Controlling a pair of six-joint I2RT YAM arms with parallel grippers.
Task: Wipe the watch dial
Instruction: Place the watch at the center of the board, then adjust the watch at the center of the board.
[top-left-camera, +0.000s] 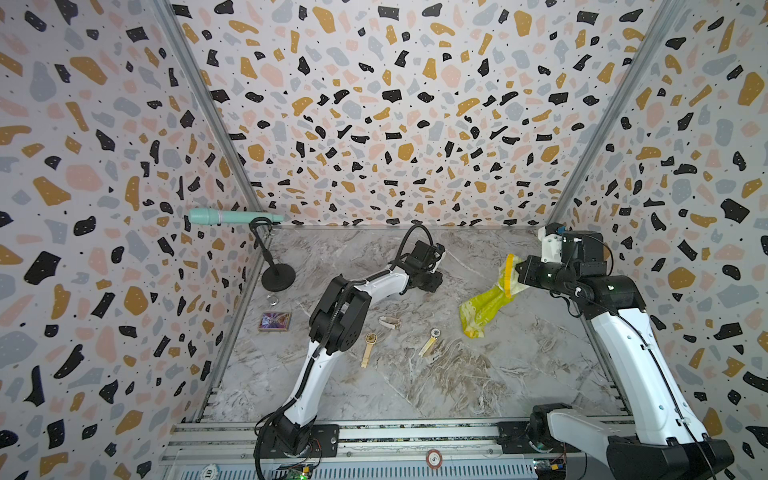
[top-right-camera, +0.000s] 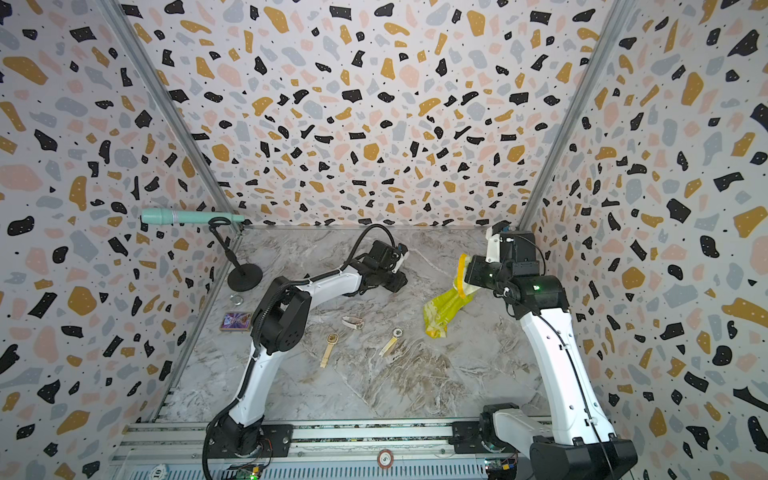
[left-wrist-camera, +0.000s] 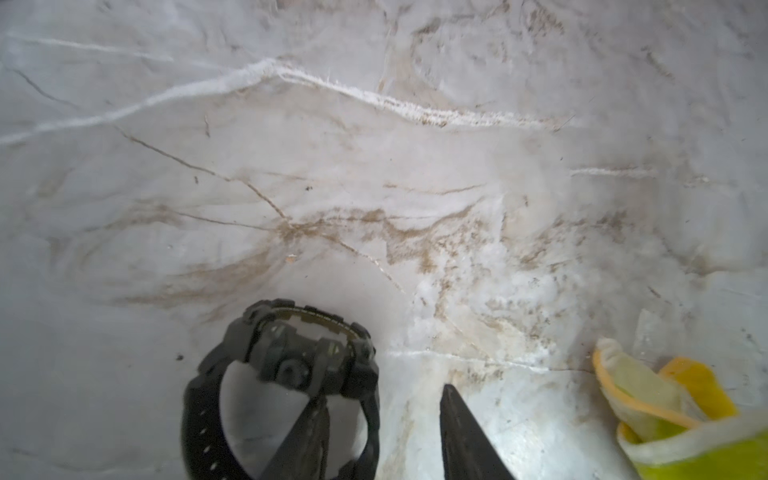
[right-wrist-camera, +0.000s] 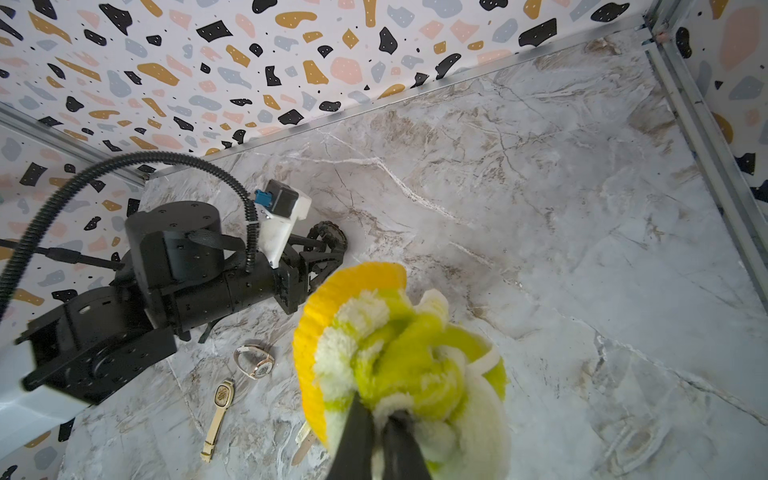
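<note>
Black watch (left-wrist-camera: 286, 365) stands on the marble tabletop (left-wrist-camera: 374, 166) directly at the left gripper (left-wrist-camera: 382, 395); the jaws are parted with a clear gap. One finger (left-wrist-camera: 303, 449) sits inside the closed strap loop and the other is outside it, just beside the strap; contact with the watch cannot be confirmed.

Right gripper (right-wrist-camera: 380, 419) is pinched tight on a bunched yellow-green cloth (right-wrist-camera: 399, 353). In both top views the cloth (top-left-camera: 486, 305) hangs from those jaws toward the tabletop, well apart from the left gripper (top-left-camera: 430, 282).

Watch orientation: the strap forms a ring whose opening faces the left gripper, so the axis of the loop runs along the fingers. The case is on the far side of the ring from the fingertips, with its glass turned away from them.

Dial markings are too blurred to read.

Between the left arm's base and its gripper, three further watches lie on the marble: a gold watch (top-left-camera: 369, 347) with its strap out straight, a pale watch (top-left-camera: 430, 340), and a looped watch (top-left-camera: 390, 322).

A round tag (top-left-camera: 433, 458) on the front rail carries one character resembling a 5.
</note>
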